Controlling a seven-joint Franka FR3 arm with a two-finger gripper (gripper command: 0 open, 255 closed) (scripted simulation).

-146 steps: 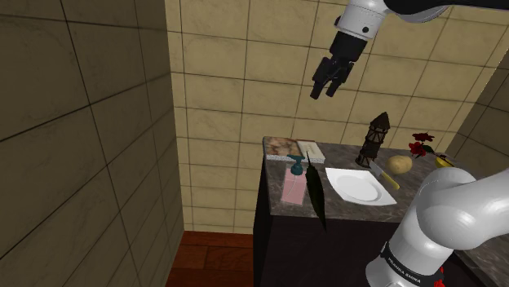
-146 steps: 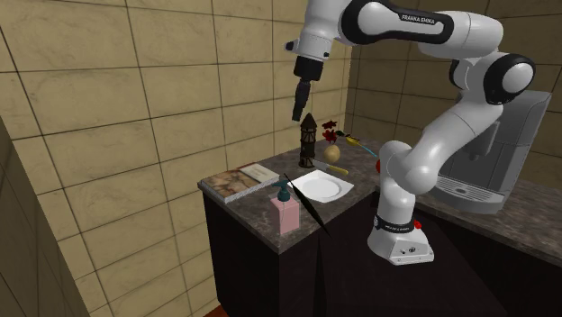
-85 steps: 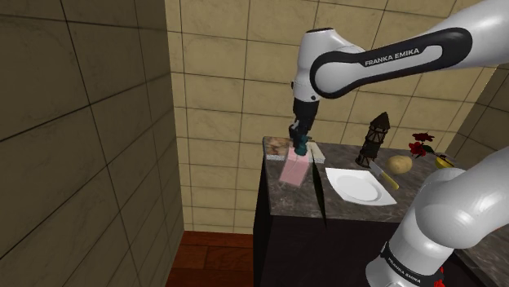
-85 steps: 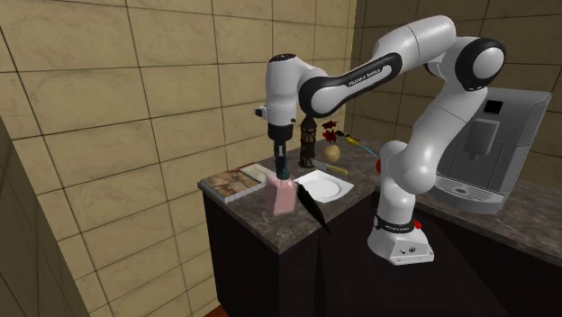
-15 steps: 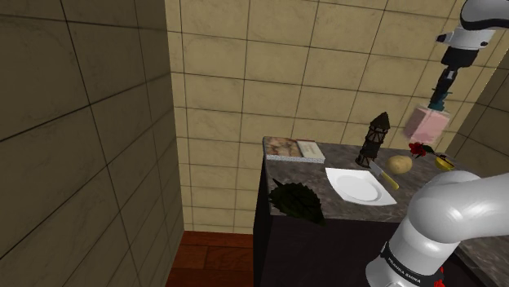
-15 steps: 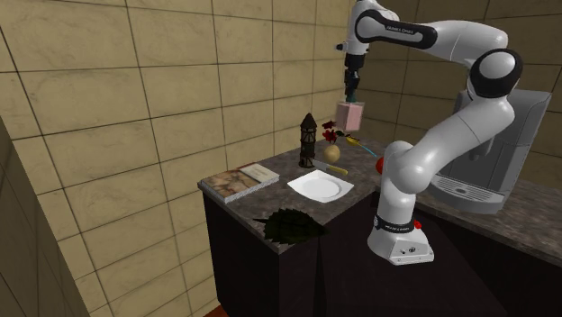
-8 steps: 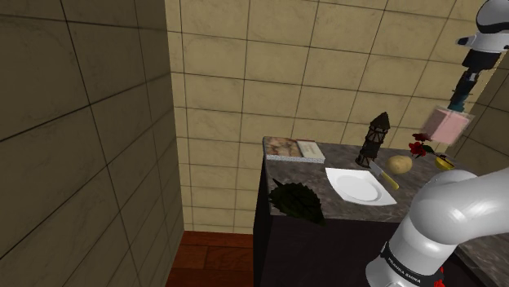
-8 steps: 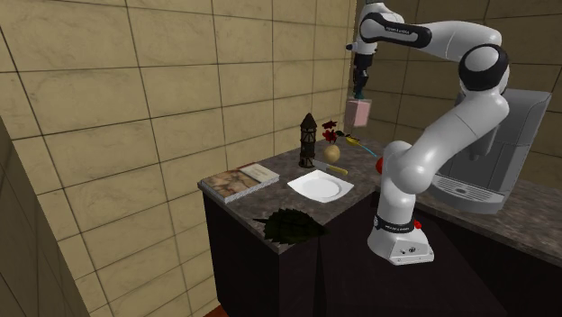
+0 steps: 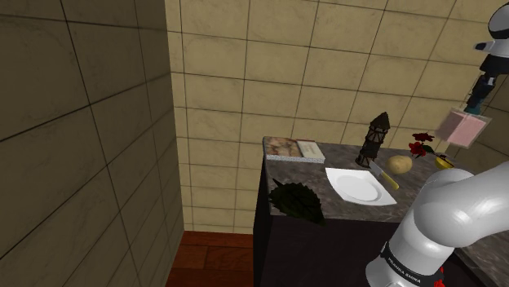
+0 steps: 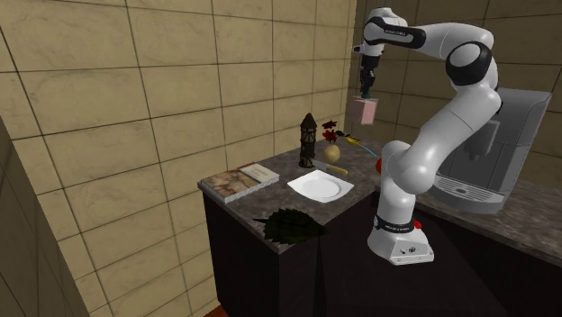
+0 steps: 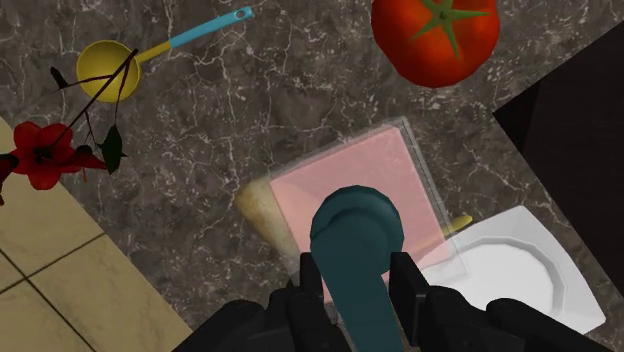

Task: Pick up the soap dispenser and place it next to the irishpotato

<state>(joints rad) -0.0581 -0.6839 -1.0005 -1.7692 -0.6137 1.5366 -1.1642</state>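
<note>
The soap dispenser is a clear pink bottle with a teal pump. It hangs in the air, tilted, with my gripper shut on its pump. In the second exterior view the soap dispenser hangs under the gripper, above and to the right of the potato. The tan potato lies on the dark stone counter beside the plate. In the wrist view my gripper clasps the teal pump above the pink body, which hides most of the potato.
On the counter are a white plate, a dark tower figurine, a book, a dark leaf, a red flower, a yellow spoon and a tomato. A coffee machine stands behind the arm. Tiled walls close the corner.
The arm has carried the dispenser further toward the shoulder view's right and a little lower, past the potato. The grip on the pump is unchanged.
</note>
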